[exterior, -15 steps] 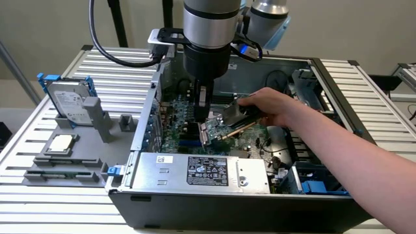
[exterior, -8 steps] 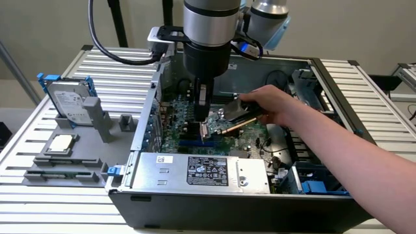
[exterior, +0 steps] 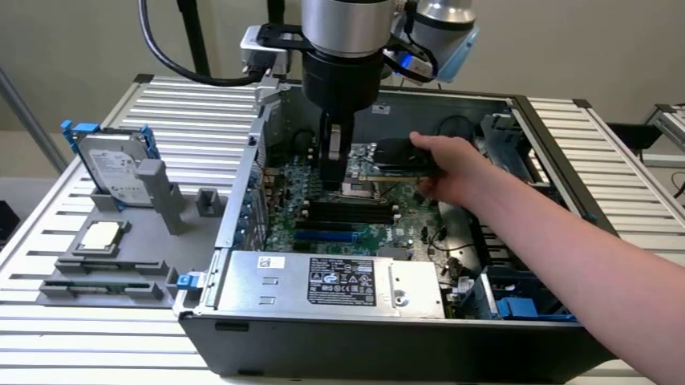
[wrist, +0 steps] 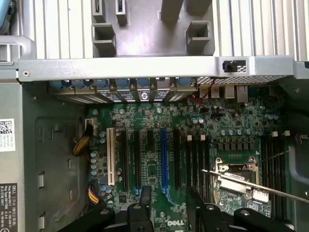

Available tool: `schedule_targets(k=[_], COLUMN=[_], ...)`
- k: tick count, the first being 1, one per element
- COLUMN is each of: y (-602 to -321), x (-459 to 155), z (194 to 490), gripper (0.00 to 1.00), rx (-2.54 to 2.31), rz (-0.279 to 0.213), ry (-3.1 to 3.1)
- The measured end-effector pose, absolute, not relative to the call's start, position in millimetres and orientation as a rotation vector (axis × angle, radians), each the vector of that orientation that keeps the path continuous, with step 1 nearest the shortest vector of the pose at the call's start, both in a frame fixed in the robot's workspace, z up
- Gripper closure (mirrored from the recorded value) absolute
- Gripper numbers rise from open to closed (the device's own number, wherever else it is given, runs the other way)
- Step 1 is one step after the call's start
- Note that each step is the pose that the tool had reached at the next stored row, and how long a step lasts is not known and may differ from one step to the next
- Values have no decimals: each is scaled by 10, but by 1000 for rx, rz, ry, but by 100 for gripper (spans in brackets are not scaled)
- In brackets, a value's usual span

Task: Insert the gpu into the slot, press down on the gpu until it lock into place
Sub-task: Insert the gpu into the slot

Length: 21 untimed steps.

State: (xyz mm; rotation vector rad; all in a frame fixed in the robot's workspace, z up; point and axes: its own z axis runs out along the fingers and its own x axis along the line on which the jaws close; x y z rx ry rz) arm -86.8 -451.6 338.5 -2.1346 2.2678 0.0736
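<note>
Edges look the safest hold on the stiff, light, fragile gpu (exterior: pixel 394 152) beside the gripper (exterior: pixel 339 180), its jaws spread and empty.

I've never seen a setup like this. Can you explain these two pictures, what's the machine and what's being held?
The grey column from above is a robot arm; its gripper is open and holds nothing. One picture comes from a camera off the arm, the other from a camera on its wrist, looking down. Below lies an open computer case on a slatted table. A person's hand holds the gpu, a flat black card, beside the gripper. The blue slot on the green motherboard has no card in it yet. A hard drive stands outside the case.
</note>
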Motion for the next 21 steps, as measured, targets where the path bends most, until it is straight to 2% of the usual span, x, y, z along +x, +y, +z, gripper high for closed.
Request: schedule_targets(k=[7, 21], y=[-4470, -4285], x=[-765, -355], z=[3507, 3997], gripper=[58, 58], rx=[-1862, -539], rz=[85, 117], ry=[2509, 3117])
